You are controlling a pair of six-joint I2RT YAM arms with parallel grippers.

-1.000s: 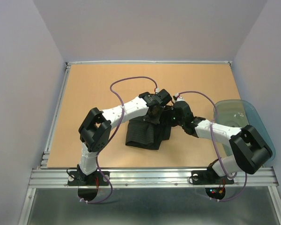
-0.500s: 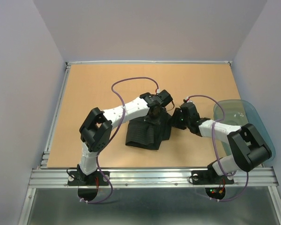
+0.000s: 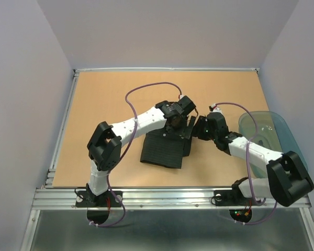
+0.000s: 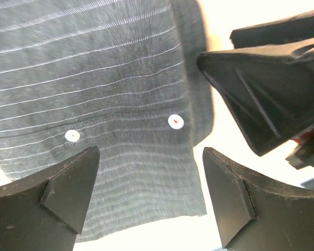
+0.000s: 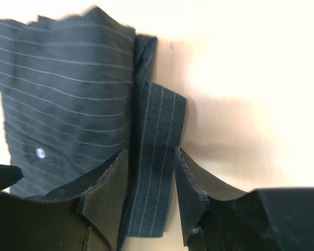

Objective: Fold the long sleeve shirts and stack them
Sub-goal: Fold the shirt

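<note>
The long sleeve shirt (image 3: 165, 151) lies as a dark, part-folded bundle on the worktop (image 3: 104, 104), directly beneath the left end effector (image 4: 150, 152) and ahead of the right end effector (image 5: 150, 156). The left end effector is spread wide and grasps nothing; the pinstriped front, with a white button (image 4: 176, 121), lies flat below its fingers. The right end effector stands half-parted with a narrow loose strip (image 5: 156, 130) of the shirt running between its fingers, and it is unclear whether it pinches that strip or only straddles it. The step in hand looks like laying this stray strip, which juts out beside the main fold, onto the bundle. To do it well, the right end effector should take the strip through its full thickness, lift it just clear of the worktop, and carry it toward the left end effector so it lands flat without dragging the layers underneath. The left end effector, very close by, would best steady the cloth below it or back off, since the two could collide.
</note>
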